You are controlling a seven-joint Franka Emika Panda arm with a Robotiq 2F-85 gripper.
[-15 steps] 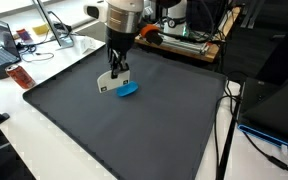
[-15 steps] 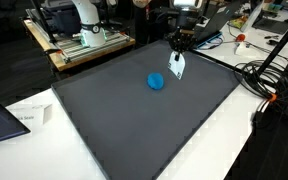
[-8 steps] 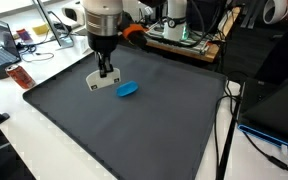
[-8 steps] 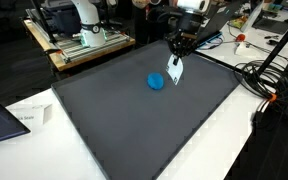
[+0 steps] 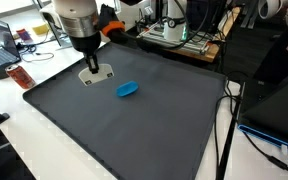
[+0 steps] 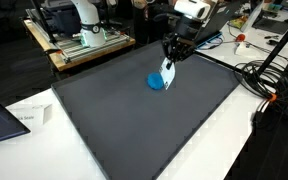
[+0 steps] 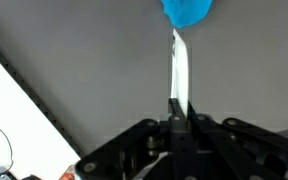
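A dark mat (image 5: 114,135) is covering the desk (image 5: 24,140) in a cluttered lab. The gripper (image 5: 91,66) is hanging over the mat's far part, its jaws pinching together on a thin white card (image 5: 96,74). A small blue object (image 5: 127,90) is lying on the mat near the card.

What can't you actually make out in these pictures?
- Blue object: in the wrist view the top edge cuts it off; in both exterior views it is too small to identify.
- White flat piece held in the jaws: the wrist view shows it edge-on, so its face is hidden; in an exterior view it shows as a white card.
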